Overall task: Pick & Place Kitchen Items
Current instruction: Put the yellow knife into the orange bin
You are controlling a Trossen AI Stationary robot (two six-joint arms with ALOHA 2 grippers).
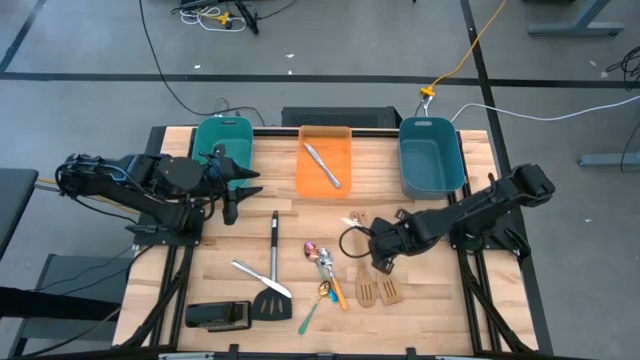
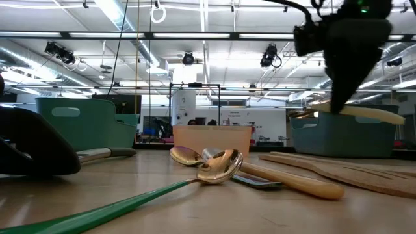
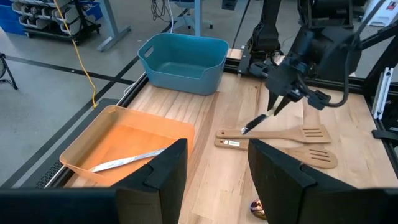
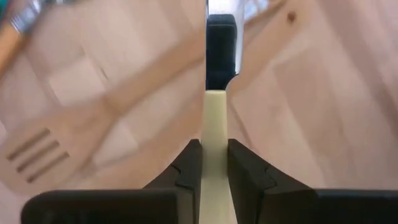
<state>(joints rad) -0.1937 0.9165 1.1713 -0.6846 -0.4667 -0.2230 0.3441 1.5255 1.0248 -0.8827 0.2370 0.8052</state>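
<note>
My right gripper (image 1: 378, 258) hangs above the two light-wood slotted spatulas (image 1: 377, 291) at the table's near right. It is shut on a cream-handled utensil (image 4: 214, 118) with a black neck and a shiny blade. The spatulas lie flat on the table. My left gripper (image 1: 232, 200) is open and waits in the air at the left, by a teal bin (image 1: 222, 140). Several spoons (image 1: 322, 265), a black spatula with a steel handle (image 1: 272, 272) and a silver knife (image 1: 262, 279) lie on the near middle of the table. My right gripper pinches the utensil's cream handle (image 4: 215, 163) between its two fingers, which come steeply from above. The handle passes across between them. In the low view the utensil (image 2: 370, 113) hangs about level, lifted clear of the table and of the spatulas below.
An orange bin (image 1: 325, 185) at the far middle holds a silver knife (image 1: 322, 165). A second teal bin (image 1: 432, 155) stands at the far right. A flat black block (image 1: 218, 316) lies at the near left. Bare wood shows between the bins and the utensils.
</note>
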